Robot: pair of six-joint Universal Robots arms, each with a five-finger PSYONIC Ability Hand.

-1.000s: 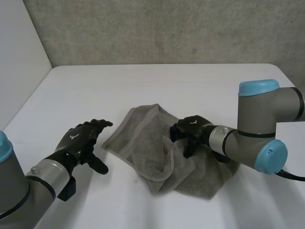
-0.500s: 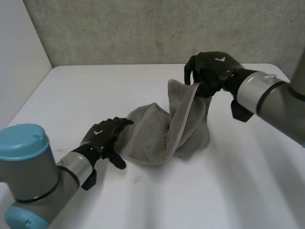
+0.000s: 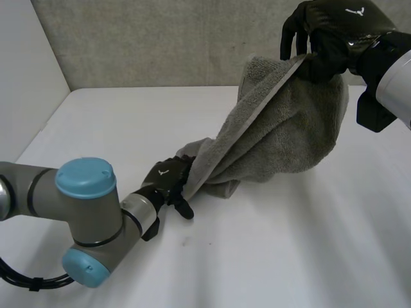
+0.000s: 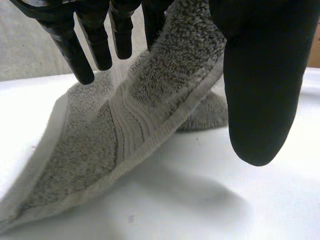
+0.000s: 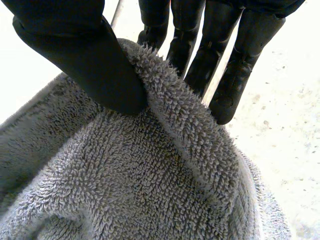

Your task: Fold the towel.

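Note:
A grey towel (image 3: 282,128) hangs stretched from high at the right down to the white table (image 3: 289,256). My right hand (image 3: 334,32) is raised above the table's far right and is shut on the towel's upper edge. In the right wrist view the towel (image 5: 140,190) is pinched between the thumb (image 5: 85,55) and the fingers. My left hand (image 3: 168,179) lies low at the towel's bottom end on the table. In the left wrist view the towel's hemmed edge (image 4: 125,135) runs between the straight fingers and the thumb (image 4: 260,75), which stand apart.
A grey wall (image 3: 160,38) rises behind the table's far edge, and a pale wall borders its left side. My left arm's elbow (image 3: 83,212) rests low over the table's near left. Bare tabletop stretches in front of the towel and to its right.
My right hand closed on the towel's edge and lifted it up and to the far right, stretching the cloth. My left hand slid right to the towel's low end.

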